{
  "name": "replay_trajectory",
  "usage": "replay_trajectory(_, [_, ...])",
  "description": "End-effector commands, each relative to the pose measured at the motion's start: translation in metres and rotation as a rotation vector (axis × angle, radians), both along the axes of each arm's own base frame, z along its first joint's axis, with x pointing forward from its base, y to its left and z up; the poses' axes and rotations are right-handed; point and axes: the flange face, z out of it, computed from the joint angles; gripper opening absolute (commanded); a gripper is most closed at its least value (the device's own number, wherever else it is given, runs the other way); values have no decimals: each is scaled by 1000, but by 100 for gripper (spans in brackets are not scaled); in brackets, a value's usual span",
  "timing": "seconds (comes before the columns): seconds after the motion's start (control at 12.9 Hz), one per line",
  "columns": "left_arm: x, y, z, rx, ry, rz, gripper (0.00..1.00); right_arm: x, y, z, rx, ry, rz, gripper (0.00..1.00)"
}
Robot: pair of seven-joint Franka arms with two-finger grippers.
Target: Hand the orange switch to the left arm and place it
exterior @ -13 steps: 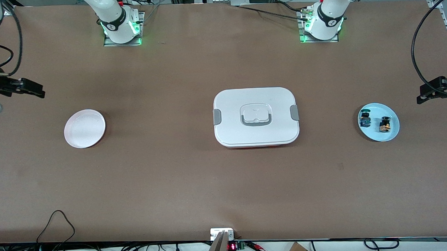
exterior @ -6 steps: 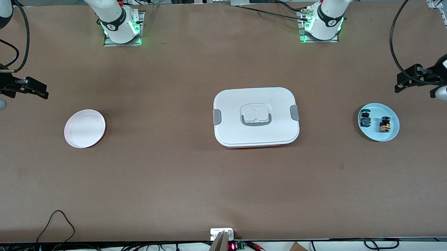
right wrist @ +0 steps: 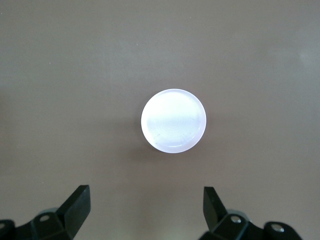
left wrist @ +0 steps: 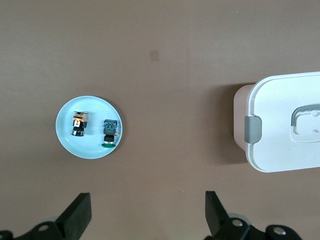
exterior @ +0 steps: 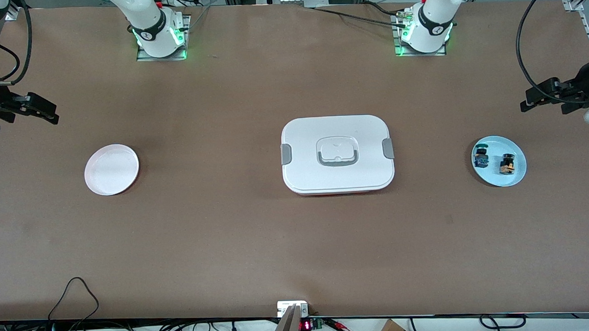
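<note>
The orange switch (exterior: pixel 507 164) lies on a light blue plate (exterior: pixel 495 176) at the left arm's end of the table, beside a blue and green switch (exterior: pixel 481 157). The left wrist view shows the orange switch (left wrist: pixel 78 123) and the plate (left wrist: pixel 93 107) too. The white box (exterior: pixel 337 154) stands at the table's middle, and its end shows in the left wrist view (left wrist: pixel 285 122). My left gripper (exterior: pixel 528 103) is open and empty, high over bare table next to the blue plate. My right gripper (exterior: pixel 50 114) is open and empty, high over bare table next to a white plate.
An empty round white plate (exterior: pixel 111 169) lies at the right arm's end of the table and shows in the right wrist view (right wrist: pixel 173 120). The blue and green switch (left wrist: pixel 109 133) lies close beside the orange one. Cables hang at both table ends.
My left gripper has come in over the table's end beside the blue plate. My right gripper has shifted slightly near the white plate. Nothing on the table has moved.
</note>
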Motion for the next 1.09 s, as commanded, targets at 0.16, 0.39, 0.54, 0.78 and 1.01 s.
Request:
replay_trajectory(0.16, [-4, -6, 14, -3, -42, 18, 100, -5, 11, 11, 18, 24, 30, 100])
replay_trajectory(0.39, [1, 1, 11, 53, -34, 8, 100, -2, 13, 8, 60, 28, 25, 100])
replay_trajectory(0.54, [8, 1, -3, 75, -7, 0, 100, -5, 14, 10, 56, 30, 33, 100])
replay_trajectory(0.78, [12, -1, -13, 70, 10, -6, 100, -7, 20, 15, 52, 45, 44, 100])
replay_trajectory(1.01, [22, 2, -18, 79, 4, -9, 100, -8, 19, 14, 50, 48, 41, 100])
